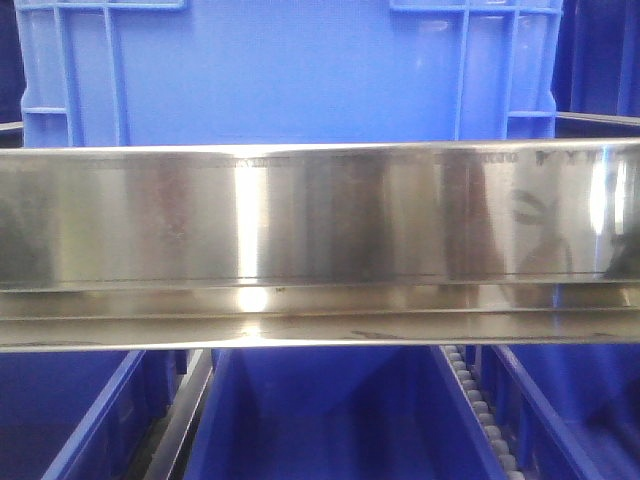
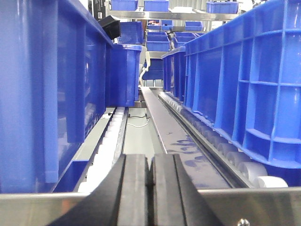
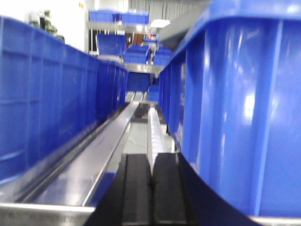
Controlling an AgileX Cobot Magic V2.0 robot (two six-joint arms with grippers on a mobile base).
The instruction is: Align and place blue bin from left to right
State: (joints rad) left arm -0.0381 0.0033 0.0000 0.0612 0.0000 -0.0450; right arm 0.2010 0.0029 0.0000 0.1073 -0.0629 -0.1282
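The blue bin (image 1: 290, 70) is a large sky-blue crate with ribbed frames near its corners. It stands on the shelf directly behind the steel front rail (image 1: 320, 215). In the left wrist view the blue bin (image 2: 244, 84) fills the right side. In the right wrist view the blue bin (image 3: 47, 108) fills the left side. My left gripper (image 2: 150, 162) is shut and holds nothing; it sits low at the rail, in the gap left of the bin. My right gripper (image 3: 151, 157) is shut on nothing too, in the gap right of the bin.
A darker blue tub (image 2: 42, 94) stands close on the far left, another tub (image 3: 240, 108) close on the far right. Roller tracks (image 2: 110, 136) (image 3: 154, 127) and flat steel strips (image 2: 174, 136) run back between them. More blue bins (image 2: 157, 42) sit on shelves behind and on the level below (image 1: 320, 420).
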